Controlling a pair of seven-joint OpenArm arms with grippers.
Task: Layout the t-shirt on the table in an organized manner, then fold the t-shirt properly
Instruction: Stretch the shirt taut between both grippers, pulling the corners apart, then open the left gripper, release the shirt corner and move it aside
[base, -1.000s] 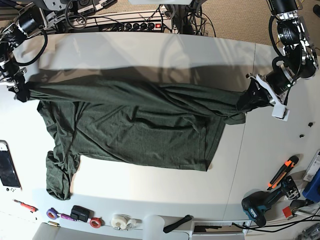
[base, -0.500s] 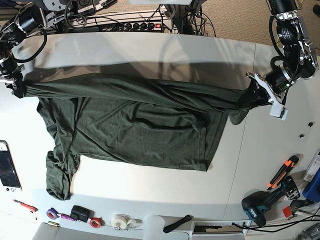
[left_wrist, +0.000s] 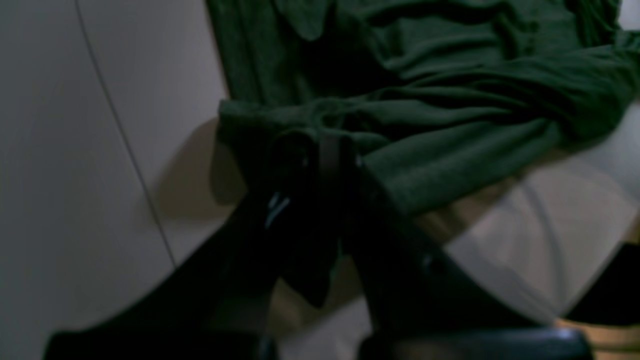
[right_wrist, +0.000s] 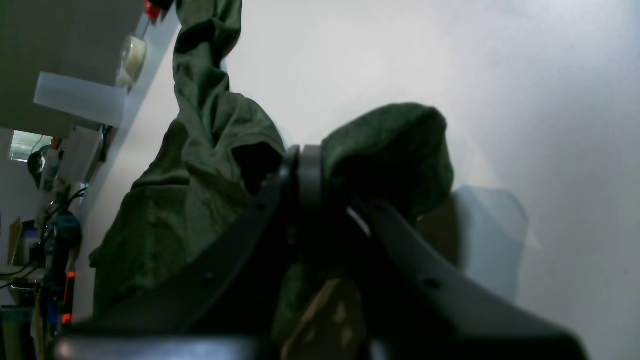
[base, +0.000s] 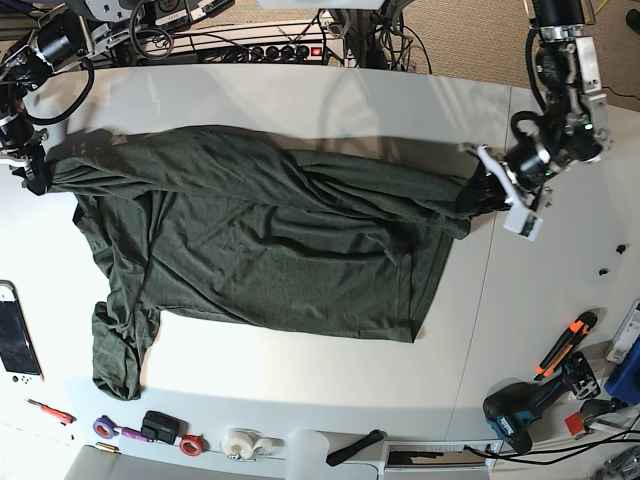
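Since a moment ago, the far edge of the t-shirt (base: 270, 240) has been carried away from the near side of the desk (base: 300, 400): the taut, rope-like band strung between the two arms has been relaxed into a broader spread of cloth, and the left end effector (base: 478, 190) has been brought inward and slightly further back. The right end effector (base: 38, 180) has barely been shifted. From this it is judged that the layout stage is under way, with the upper half being opened out and laid flat, and that folding has not been started.

Both end effectors are closed tightly on fabric. In the left wrist view the left end effector (left_wrist: 320, 160) is seen pinched on a hemmed edge of the t-shirt (left_wrist: 450, 100); in the right wrist view the right end effector (right_wrist: 305, 175) is seen clamped on a bunched corner of the t-shirt (right_wrist: 200, 165).

The t-shirt is dark green, heathered and soft. It is spread across the middle of the white desk, with diagonal creases running toward the left end effector and one sleeve crumpled at the near corner on the right arm's side. The lower body is lying fairly flat.
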